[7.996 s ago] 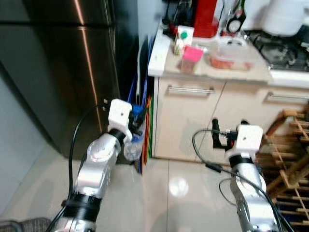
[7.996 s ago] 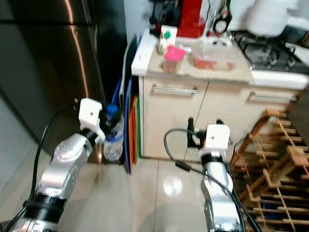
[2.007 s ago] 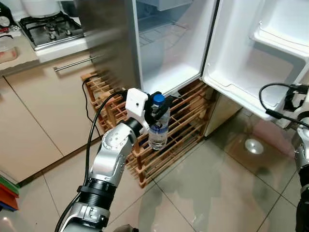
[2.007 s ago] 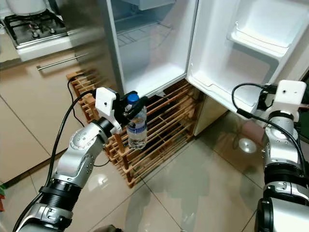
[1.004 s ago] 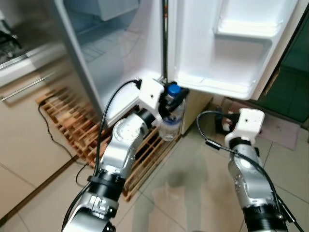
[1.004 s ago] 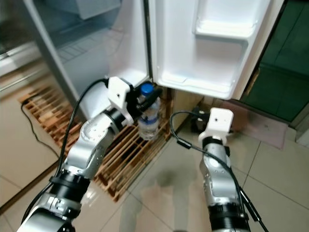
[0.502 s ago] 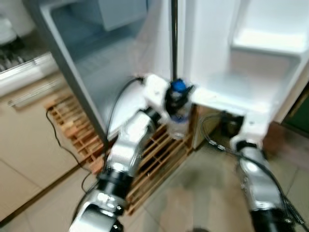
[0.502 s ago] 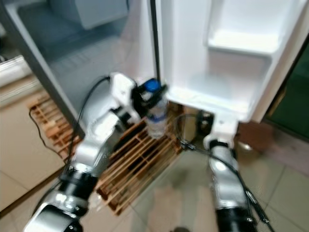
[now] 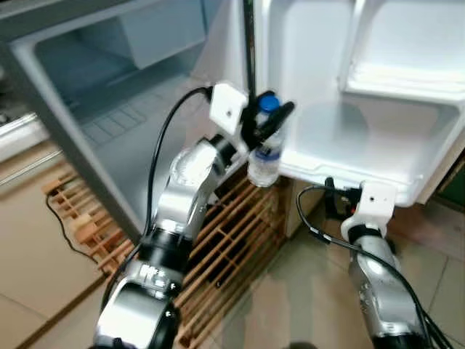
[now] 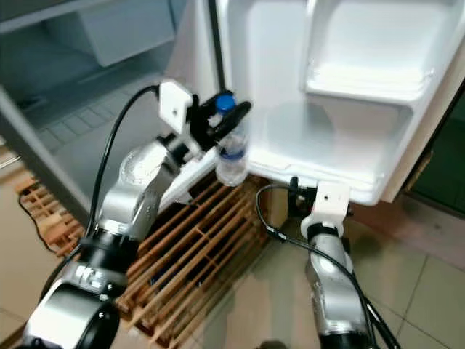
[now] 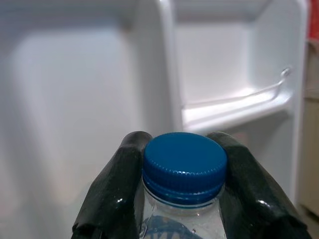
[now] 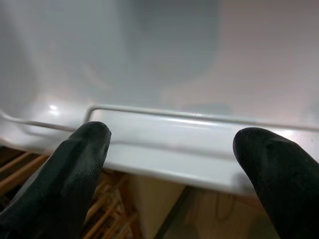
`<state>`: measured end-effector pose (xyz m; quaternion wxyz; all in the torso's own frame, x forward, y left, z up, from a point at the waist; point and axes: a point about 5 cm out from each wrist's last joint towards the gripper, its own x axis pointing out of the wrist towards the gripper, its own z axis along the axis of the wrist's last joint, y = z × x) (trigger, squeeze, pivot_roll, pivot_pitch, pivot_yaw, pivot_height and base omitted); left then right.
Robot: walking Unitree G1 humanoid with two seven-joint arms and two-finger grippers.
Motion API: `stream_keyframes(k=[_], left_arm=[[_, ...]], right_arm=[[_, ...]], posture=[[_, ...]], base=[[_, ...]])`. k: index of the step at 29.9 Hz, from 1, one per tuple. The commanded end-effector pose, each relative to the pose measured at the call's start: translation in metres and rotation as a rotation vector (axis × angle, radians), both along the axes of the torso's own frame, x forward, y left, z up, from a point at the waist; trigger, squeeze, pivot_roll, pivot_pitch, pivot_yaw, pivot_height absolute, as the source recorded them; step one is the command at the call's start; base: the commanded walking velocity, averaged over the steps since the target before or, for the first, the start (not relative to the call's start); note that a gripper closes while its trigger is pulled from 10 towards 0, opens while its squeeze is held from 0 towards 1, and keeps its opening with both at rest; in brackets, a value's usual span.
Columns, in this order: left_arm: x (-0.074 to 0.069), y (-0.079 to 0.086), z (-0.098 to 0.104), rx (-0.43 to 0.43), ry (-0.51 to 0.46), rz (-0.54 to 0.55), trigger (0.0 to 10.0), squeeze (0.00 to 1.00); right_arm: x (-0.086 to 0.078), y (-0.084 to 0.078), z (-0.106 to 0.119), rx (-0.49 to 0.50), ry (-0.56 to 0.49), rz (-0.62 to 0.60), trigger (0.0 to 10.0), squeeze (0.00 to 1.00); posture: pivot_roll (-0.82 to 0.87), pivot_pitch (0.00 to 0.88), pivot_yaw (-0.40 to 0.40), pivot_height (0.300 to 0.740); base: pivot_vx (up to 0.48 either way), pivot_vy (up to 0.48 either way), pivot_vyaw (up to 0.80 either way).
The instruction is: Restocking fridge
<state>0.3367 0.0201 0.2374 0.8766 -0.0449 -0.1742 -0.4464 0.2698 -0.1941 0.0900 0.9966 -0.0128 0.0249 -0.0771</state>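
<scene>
A clear water bottle with a blue cap hangs upright from my left gripper, which is shut on its neck just under the cap. The bottle is at the hinge-side end of the open fridge door's lower shelf, its base slightly below the rim. In the left wrist view the black fingers clamp both sides of the cap, with a white door shelf behind. My right gripper is open and low, just under the lower shelf; its fingertips frame the shelf's wire rail.
The fridge compartment stands open on the left, with a wire shelf and a drawer. An upper door shelf sits above the lower one. A wooden slatted rack lies on the tiled floor below the fridge.
The camera has drawn nearer to the fridge door and the picture is sharper. My left gripper has raised the bottle to the lower door shelf. My right gripper stays under it.
</scene>
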Motion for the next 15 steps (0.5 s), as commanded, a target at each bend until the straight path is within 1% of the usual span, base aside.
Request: stream_keyframes(k=[1,3,5,7,9,11,15], left_arm=[[0.002,0.009,0.019,-0.003,-0.053,0.0,10.0,0.0],[0.002,0.007,0.025,-0.001,-0.053,-0.023,10.0,0.0],[0.003,0.001,0.038,-0.028,-0.041,-0.076,10.0,0.0],[0.003,0.0,0.041,-0.029,-0.047,-0.083,10.0,0.0],[0.003,-0.007,0.046,-0.029,-0.055,-0.098,10.0,0.0],[0.004,-0.009,0.047,-0.026,-0.058,-0.102,10.0,0.0],[0.003,-0.024,0.053,-0.026,-0.066,-0.148,10.0,0.0]], right_arm=[[-0.002,0.013,0.005,0.022,-0.012,0.071,10.0,0.0],[-0.007,0.015,0.002,0.025,0.005,0.103,10.0,0.0],[-0.016,0.015,-0.005,0.027,0.043,0.13,10.0,0.0],[-0.018,0.015,-0.007,0.027,0.052,0.13,10.0,0.0],[-0.021,0.014,-0.008,0.032,0.06,0.124,10.0,0.0],[-0.021,0.014,-0.008,0.034,0.062,0.124,10.0,0.0],[-0.023,0.016,-0.007,0.048,0.064,0.121,10.0,0.0]], posture=[[-0.11,0.0,0.091,0.723],[-0.11,0.0,0.092,0.723],[-0.12,0.0,0.095,0.723],[-0.12,0.0,0.097,0.723],[-0.13,0.0,0.103,0.723],[-0.14,0.0,0.104,0.723],[-0.14,0.0,0.108,0.723]], base=[[0.0,0.0,0.0],[0.0,0.0,0.0],[0.0,0.0,0.0],[0.0,0.0,0.0],[0.0,0.0,0.0],[0.0,0.0,0.0],[0.0,0.0,0.0]])
